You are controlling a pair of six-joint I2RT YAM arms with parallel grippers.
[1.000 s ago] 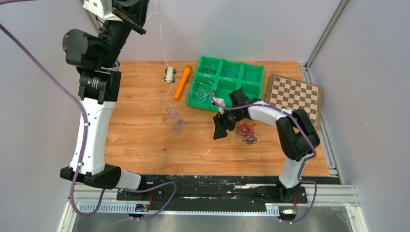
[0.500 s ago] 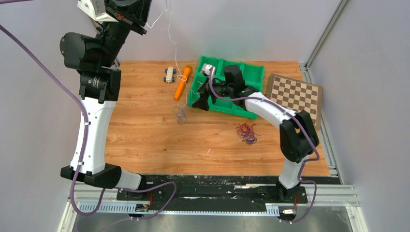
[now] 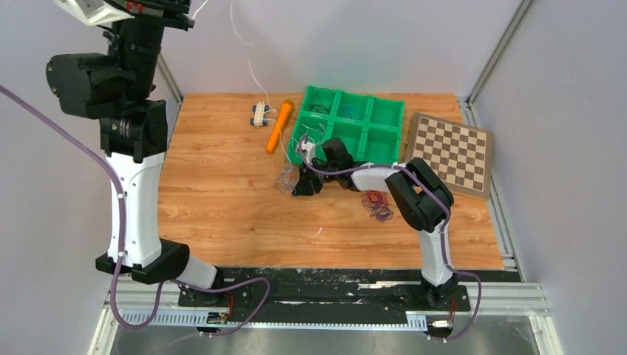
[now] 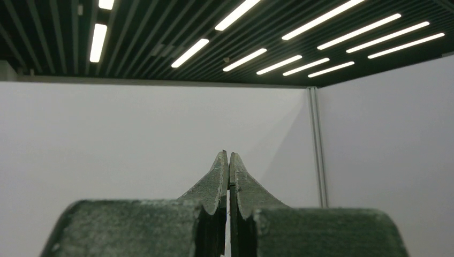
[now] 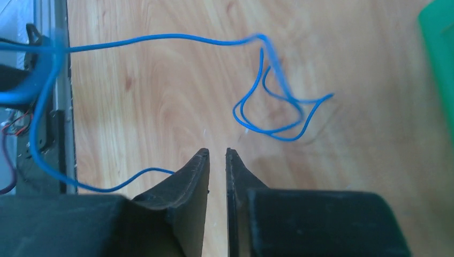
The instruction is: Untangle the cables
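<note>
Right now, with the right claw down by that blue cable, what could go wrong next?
The right claw has its jaws almost together with nothing between them. The blue cable lies ahead and off to one side, so the claw may close on air. The white cable rises out of view right past the toy car. More pull could snag the car and drag it.
</note>
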